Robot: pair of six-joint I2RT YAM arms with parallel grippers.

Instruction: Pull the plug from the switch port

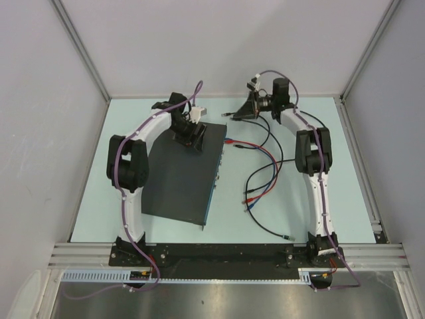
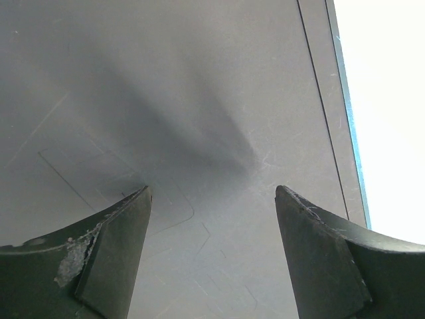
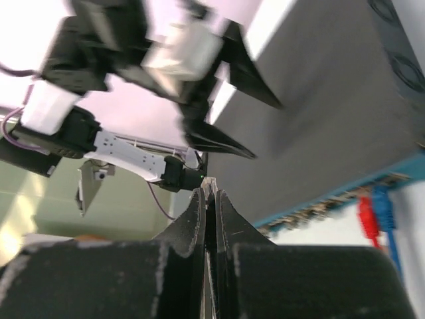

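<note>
Hovering over the large flat black rectangular switch [image 1: 179, 176], at nine o'clock from table centre, my left gripper [image 2: 212, 196] is spread wide; my right gripper [image 3: 210, 193] sits pinched shut on nothing at one o'clock. Tugging the small red plastic plug [image 3: 366, 214] could drag the unpinned box or snag the thin blue cable [image 3: 382, 199].

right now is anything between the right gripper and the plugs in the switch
Nothing visible. Bare table lies between the shut right gripper and the red plug on the switch's port face. The left gripper hovers over the switch's top, off that line.
</note>
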